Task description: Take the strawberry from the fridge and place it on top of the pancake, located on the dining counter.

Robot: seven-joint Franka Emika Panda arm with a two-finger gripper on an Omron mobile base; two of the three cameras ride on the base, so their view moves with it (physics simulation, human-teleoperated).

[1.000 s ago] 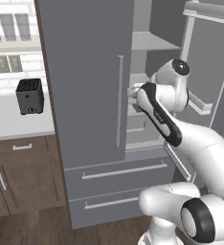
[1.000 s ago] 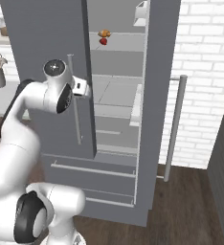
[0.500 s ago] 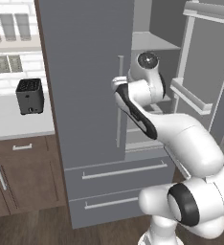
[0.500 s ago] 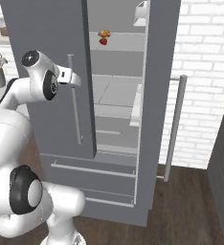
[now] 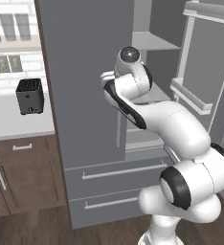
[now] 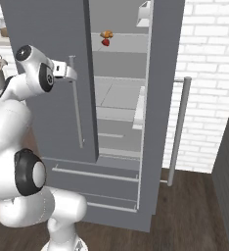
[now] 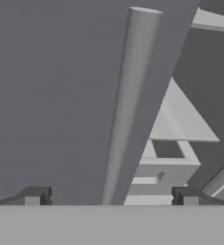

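Up close, the pincer [image 7: 109, 198] stands wide open with nothing held, its two tips either side of the slim vertical handle [image 7: 128, 105] of the closed door of the fridge [image 6: 43, 29]. One strawberry [image 6: 105, 42] lies on an upper shelf [image 6: 119, 49] inside, above the pincer and past the door's edge, touching one orange-tan food item [image 6: 106, 34]. Beyond the pincer's far side the other door [image 6: 165, 73] hangs open. Two drawers [image 5: 118, 172] sit below. Away from the opening, one dark toaster [image 5: 29, 95] rests on a white bench [image 5: 13, 119] over brown cabinets. White brick wall and dark wood floor surround it.
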